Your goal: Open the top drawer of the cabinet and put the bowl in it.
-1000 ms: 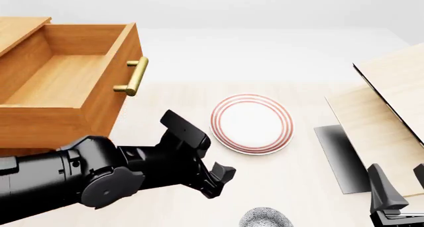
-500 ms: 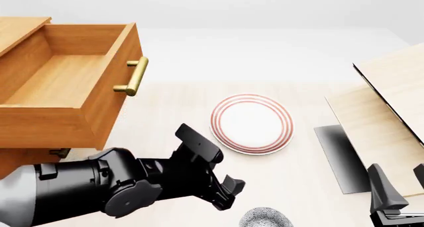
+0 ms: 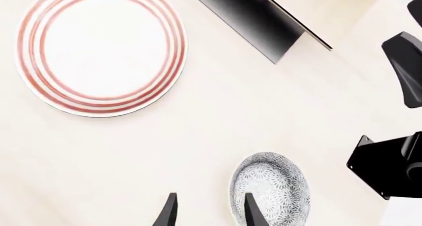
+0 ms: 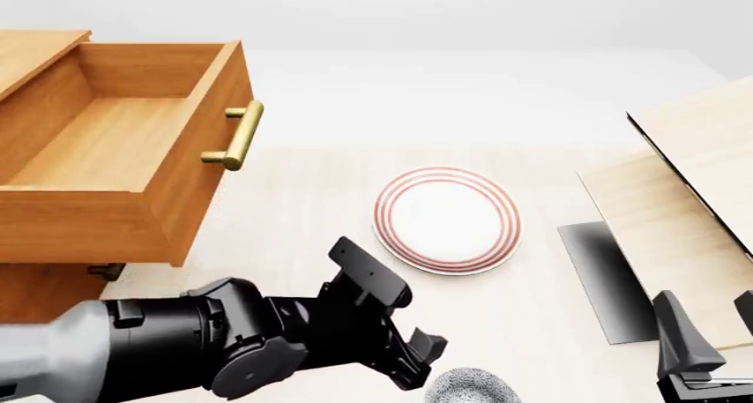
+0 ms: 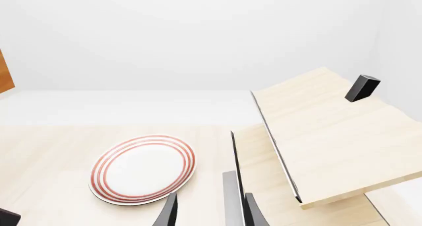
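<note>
Pale surface (image 4: 294, 200), top drawer (image 4: 118, 147) open upper left. We bracket bowl (image 3: 270, 191) rim with left end effector (image 3: 207, 213), fingers parted, empty, before closing.

Small round deep bowl (image 3: 270, 191): white, dense dark blue-grey speckle. Flat round plate (image 4: 447, 218): white centre, red concentric rings at rim. Tall wooden cabinet (image 4: 41, 288) and its open top drawer (image 4: 118, 156): orange-brown; bar handle (image 4: 242, 135) brass. Slanted light-wood structure (image 5: 329, 137): pale, dark edging. Bench (image 4: 306, 209): pale cream wood. Left gripper (image 4: 412, 363), right gripper (image 4: 706, 354): black.
</note>
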Controlling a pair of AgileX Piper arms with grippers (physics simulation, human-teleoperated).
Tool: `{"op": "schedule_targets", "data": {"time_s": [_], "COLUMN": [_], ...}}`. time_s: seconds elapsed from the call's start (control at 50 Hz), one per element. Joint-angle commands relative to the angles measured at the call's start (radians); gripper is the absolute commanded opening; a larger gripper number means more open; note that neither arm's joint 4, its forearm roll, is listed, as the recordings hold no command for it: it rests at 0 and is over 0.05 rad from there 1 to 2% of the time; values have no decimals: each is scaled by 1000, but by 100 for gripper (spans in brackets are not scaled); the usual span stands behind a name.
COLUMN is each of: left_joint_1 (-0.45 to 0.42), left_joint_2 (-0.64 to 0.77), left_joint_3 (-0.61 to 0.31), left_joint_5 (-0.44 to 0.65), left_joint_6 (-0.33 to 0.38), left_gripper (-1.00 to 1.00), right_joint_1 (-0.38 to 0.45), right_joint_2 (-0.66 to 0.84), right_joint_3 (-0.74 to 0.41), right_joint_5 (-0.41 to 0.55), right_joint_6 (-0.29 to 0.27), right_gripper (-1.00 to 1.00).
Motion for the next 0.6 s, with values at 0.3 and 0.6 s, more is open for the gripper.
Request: {"op": "schedule_targets", "data": {"time_s": [0.3, 0.6], "left_joint_1": [-40, -65], "left_joint_2": [77, 142], "left_joint_3": [-20, -28], "left_joint_5": [-54, -99], "left_joint_6": [-28, -57], "left_gripper": [100, 100], "right_joint_1": [0, 0], "right_joint_2": [0, -1], "right_joint_3": [1, 1], "right_joint_5": [0, 0], "right_joint_6": [0, -1], "right_gripper": [100, 100]}}
